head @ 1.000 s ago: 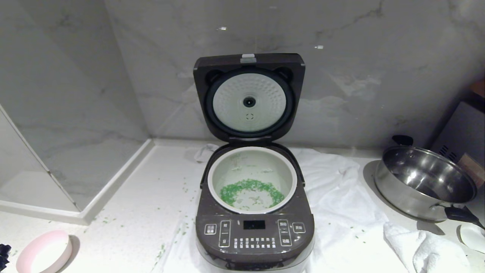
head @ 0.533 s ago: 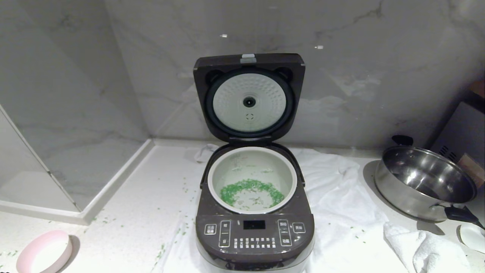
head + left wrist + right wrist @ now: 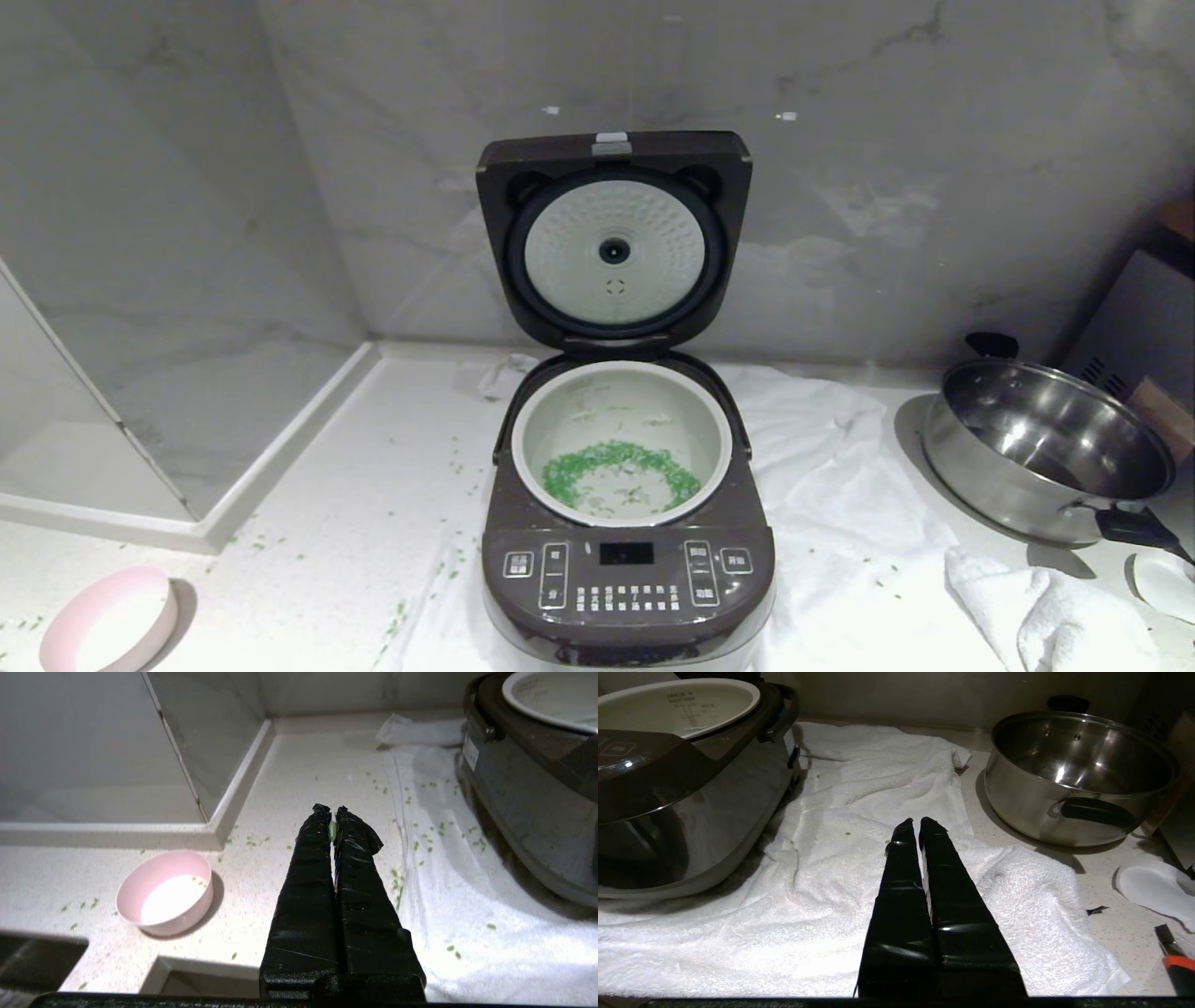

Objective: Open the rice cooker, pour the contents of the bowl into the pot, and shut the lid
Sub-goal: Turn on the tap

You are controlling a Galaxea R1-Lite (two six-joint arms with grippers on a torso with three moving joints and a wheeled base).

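Neither tool shows in the head view. What does show is the rice cooker (image 3: 627,551) standing on a white towel (image 3: 840,485) on the pale counter (image 3: 355,485), its lid (image 3: 613,243) hinged up against the marble wall with the white dimpled disc facing forward. Inside sits the pot (image 3: 621,439), and the green contents (image 3: 616,467) lie in a ring on its floor. Stray green bits dot the counter and towel. Off at the near left corner rests the bowl (image 3: 107,621), upright, its white inside holding a few green bits. A steel pan (image 3: 1046,448) with black handles stands on the far side of the cooker from the bowl.

From the left wrist view, the left tool (image 3: 331,814) hangs above the counter with its black fingers pressed together; a small green fleck is caught between them near the tips. The bowl (image 3: 166,893) sits on the counter off to one side of it and apart from it, while the cooker (image 3: 528,793) stands on the towel (image 3: 467,896) to the other side.

From the right wrist view, the right tool (image 3: 915,823) is likewise pressed together, holding nothing, over the towel (image 3: 831,882). It lies between the cooker (image 3: 668,793) and the steel pan (image 3: 1078,774), touching neither.
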